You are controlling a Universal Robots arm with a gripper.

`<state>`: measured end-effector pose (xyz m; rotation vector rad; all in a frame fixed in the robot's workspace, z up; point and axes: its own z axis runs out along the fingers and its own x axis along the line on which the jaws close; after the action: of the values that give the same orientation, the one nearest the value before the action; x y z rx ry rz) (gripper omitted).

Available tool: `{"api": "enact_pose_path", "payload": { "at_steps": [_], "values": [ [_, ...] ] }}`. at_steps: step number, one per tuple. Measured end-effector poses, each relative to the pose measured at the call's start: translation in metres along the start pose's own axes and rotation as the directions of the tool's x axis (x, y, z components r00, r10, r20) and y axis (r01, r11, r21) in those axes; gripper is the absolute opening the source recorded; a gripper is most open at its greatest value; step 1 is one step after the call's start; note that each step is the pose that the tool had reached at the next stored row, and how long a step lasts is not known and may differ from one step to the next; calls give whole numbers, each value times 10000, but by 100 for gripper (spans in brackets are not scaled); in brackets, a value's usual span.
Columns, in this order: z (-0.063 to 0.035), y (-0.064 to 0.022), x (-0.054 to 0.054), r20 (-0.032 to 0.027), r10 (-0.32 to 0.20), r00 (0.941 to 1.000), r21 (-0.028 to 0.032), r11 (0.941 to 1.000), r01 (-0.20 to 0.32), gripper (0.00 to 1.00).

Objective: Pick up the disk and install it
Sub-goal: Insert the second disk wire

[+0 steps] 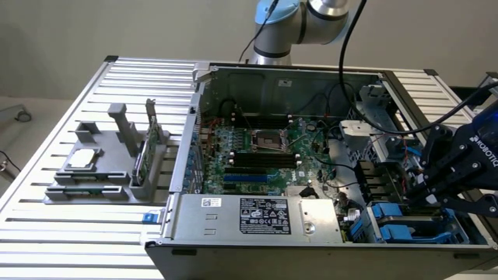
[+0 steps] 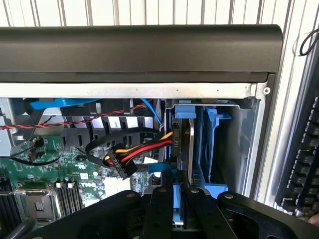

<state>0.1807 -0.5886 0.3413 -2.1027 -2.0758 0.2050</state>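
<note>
The disk (image 2: 182, 149) stands on edge in the drive bay (image 2: 234, 144) at the corner of the open computer case, seen end-on as a thin dark slab with blue plastic rails (image 2: 185, 111) on its sides. My gripper (image 2: 182, 193) comes down onto its near edge, and its two black fingers (image 2: 167, 199) are pressed together on it. In the exterior view my black gripper (image 1: 428, 197) hangs over the bay at the case's right front, above blue drive carriers (image 1: 395, 224). The disk itself is hidden there behind the gripper.
A bundle of red, yellow and black power cables (image 2: 127, 157) runs right beside the disk. The motherboard (image 1: 260, 154) fills the case floor, with the power supply (image 1: 257, 214) at the front. A grey fixture (image 1: 101, 169) with a chip and a green card stands outside, at the exterior view's left.
</note>
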Motion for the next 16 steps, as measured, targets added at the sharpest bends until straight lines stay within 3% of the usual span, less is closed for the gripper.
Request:
{"api": "enact_pose_path", "payload": {
  "at_steps": [9, 16],
  "values": [
    [9, -29, -1, -3, 21, 10000, -158, 9999, -21, 16],
    [11, -37, 0, 44, 49, 10000, -237, 9997, -48, 16]
  ]
}}
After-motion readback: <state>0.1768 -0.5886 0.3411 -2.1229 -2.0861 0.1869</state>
